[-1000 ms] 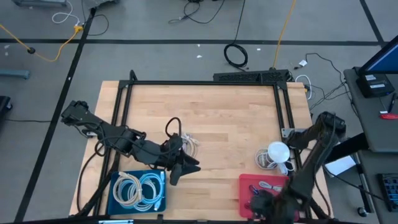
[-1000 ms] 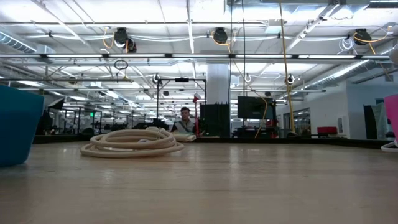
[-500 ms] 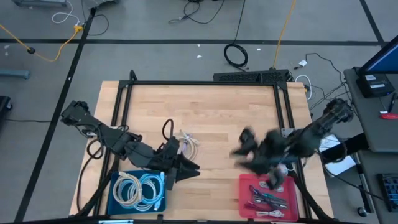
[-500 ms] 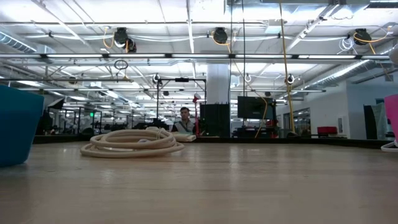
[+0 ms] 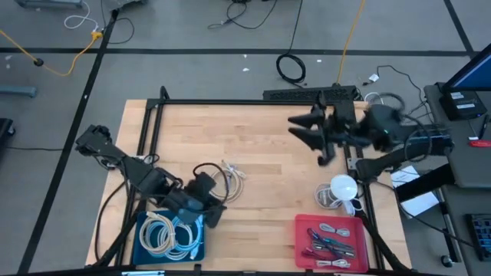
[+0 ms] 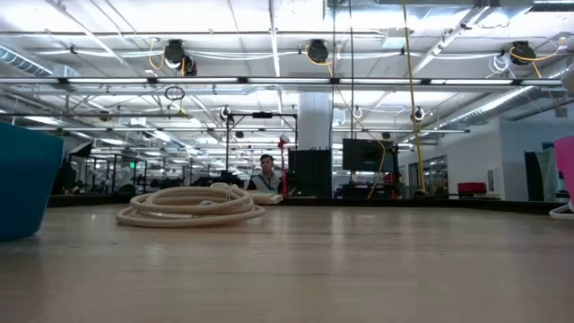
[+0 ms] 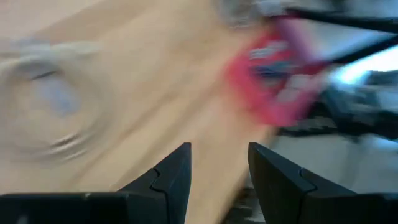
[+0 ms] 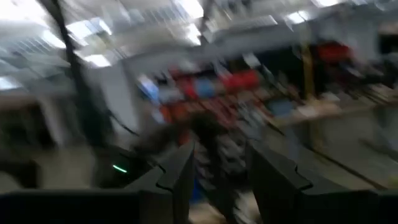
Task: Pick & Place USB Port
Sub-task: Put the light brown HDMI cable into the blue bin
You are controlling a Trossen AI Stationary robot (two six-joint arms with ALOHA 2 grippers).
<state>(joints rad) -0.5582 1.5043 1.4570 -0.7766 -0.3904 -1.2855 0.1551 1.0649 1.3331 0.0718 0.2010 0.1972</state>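
A small white coiled cable (image 5: 232, 175) lies flat on the wooden table, also seen as a coil (image 6: 191, 205) in the low view. My left gripper (image 5: 212, 214) hovers open and empty near the right rim of the blue bin (image 5: 170, 234), on the near side of the cable. Its wrist view shows the open fingers (image 7: 214, 171) with nothing between them. My right gripper (image 5: 305, 139) is raised over the table's far right part, open and empty (image 8: 217, 168), and it faces out toward the room.
The blue bin holds coiled white and blue cables. A red bin (image 5: 331, 241) with several cables sits at the near right, blurred in the left wrist view (image 7: 273, 68). A white round object (image 5: 343, 187) stands beside it. A black frame (image 5: 253, 102) borders the table.
My right arm has swung fast from low over the red bin up and across toward the table's far edge, its gripper turning outward. My left gripper has drawn back a little toward the left, closer to the blue bin. The white cable has stayed put.
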